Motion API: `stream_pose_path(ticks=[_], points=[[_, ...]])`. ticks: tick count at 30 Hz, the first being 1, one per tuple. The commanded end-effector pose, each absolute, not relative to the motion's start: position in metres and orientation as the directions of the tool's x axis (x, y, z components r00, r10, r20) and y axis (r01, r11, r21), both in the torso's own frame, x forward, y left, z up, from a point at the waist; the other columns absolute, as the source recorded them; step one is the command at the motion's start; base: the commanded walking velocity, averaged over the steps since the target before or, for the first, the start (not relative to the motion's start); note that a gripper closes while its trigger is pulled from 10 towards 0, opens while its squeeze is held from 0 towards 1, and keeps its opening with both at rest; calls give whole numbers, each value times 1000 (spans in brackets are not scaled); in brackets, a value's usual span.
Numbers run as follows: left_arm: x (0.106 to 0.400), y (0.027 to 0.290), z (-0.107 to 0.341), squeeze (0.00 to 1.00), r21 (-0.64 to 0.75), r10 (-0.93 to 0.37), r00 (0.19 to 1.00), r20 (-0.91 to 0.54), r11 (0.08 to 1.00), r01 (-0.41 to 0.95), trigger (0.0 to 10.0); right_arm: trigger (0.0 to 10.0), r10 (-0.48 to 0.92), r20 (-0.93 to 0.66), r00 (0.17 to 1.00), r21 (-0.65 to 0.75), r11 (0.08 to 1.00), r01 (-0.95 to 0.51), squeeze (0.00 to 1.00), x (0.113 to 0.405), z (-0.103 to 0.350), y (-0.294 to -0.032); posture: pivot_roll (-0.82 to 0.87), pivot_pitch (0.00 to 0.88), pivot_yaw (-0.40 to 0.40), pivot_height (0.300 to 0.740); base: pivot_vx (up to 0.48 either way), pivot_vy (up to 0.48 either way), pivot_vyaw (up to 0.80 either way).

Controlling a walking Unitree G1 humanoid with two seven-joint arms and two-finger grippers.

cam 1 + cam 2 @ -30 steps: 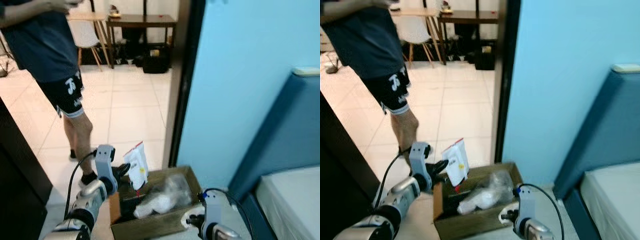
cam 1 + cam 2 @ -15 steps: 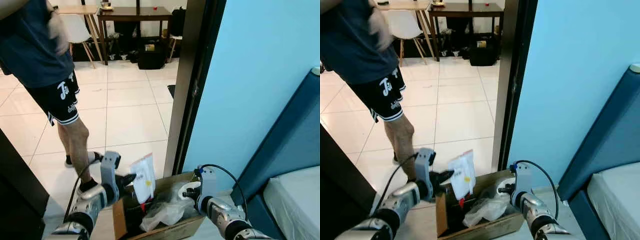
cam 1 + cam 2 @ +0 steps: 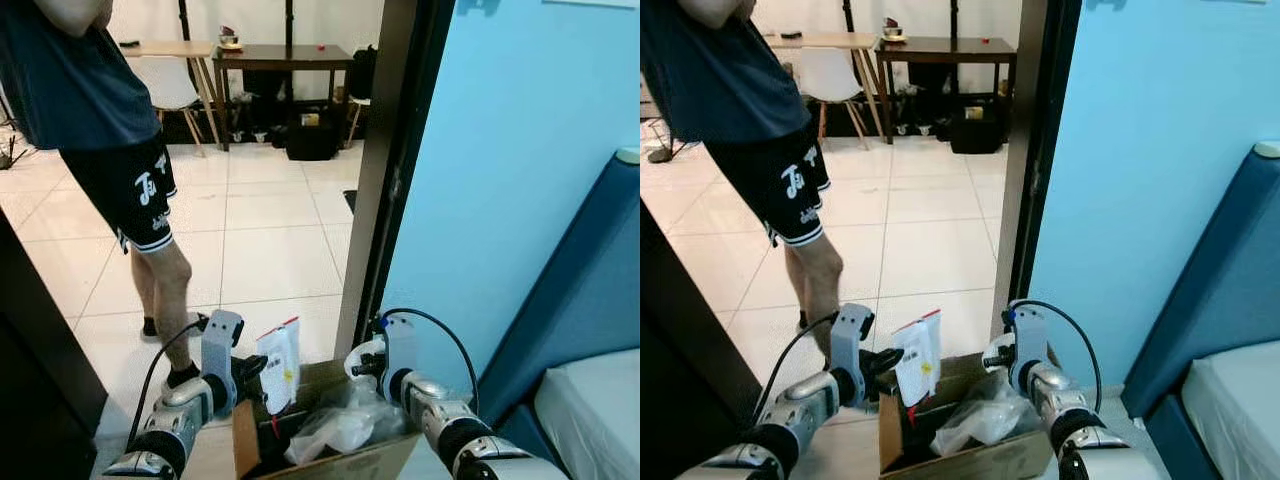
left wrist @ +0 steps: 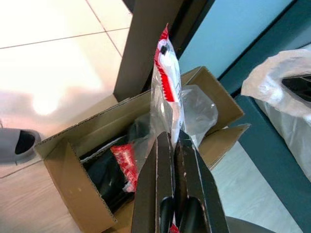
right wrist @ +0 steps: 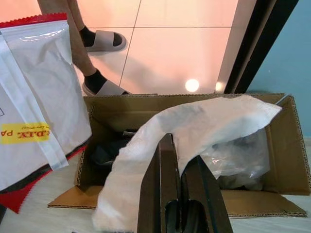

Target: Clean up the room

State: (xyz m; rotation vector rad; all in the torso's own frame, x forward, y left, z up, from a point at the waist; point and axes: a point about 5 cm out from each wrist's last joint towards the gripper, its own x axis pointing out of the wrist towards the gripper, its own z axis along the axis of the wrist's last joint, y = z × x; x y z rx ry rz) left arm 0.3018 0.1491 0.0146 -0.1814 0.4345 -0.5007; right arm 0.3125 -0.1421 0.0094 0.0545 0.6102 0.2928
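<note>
Box point(image 3: 330, 468): an open cardboard carton is seen at the bottom centre of the left eye frame, on the floor beside the door frame; dark items, a red-edged wrapper and clear plastic are held inside it.
Left gripper point(image 3: 892, 361): placed at the lower left of the right eye frame, just left of the box; its fingers point(image 4: 187, 187) are clamped together on the left edge of the pouch.
Pouch point(image 3: 279, 364): a white packet with a red top strip and a yellow label is held upright above the left edge of the box; in the left wrist frame it rises through the centre over the box's opening.
Right gripper point(image 3: 362, 368): placed at the lower centre of the left eye frame, over the back of the box; its fingers point(image 5: 161, 191) are pressed nearly shut on a fold of the bag.
Bag point(image 5: 160, 145): a crumpled whitish plastic sheet is draped across the middle of the right wrist frame, hanging from the gripper above the box.
Person point(image 3: 110, 120): seen standing at the upper left of the left eye frame, in a dark shirt and black shorts, with grey slippers on the tiles.
Door frame point(image 3: 385, 160): a dark upright runs down the centre of the frame, with a blue wall to its right.
Bed point(image 3: 590, 400): a blue headboard and a white mattress corner are seen at the lower right.
Table point(image 3: 285, 55): a dark table and a white chair are seen at the top, beyond the tiles.
</note>
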Motion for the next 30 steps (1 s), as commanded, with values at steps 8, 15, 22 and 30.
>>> stream_pose_path(ticks=[8,15,22,30], points=[[299,152,13,0,-258,-511,771,-379,859,443,10000,10000,307,-532,789,119,950,-289,0,319,17,-130,-51,91,-30,603,0,0,0],[298,156,12,0,-245,-511,765,-391,860,448,10000,10000,317,-513,798,133,948,-291,0,317,16,-126,-46,112,-25,588,0,0,0],[306,162,21,0,-195,-445,819,-362,895,400,10000,10000,330,-515,791,168,944,-284,0,311,10,-117,-52,162,-3,588,0,0,0],[320,168,34,0,-166,-363,877,-315,931,326,10000,10000,325,-527,785,142,945,-296,741,303,3,-111,-59,195,5,588,0,0,0]])
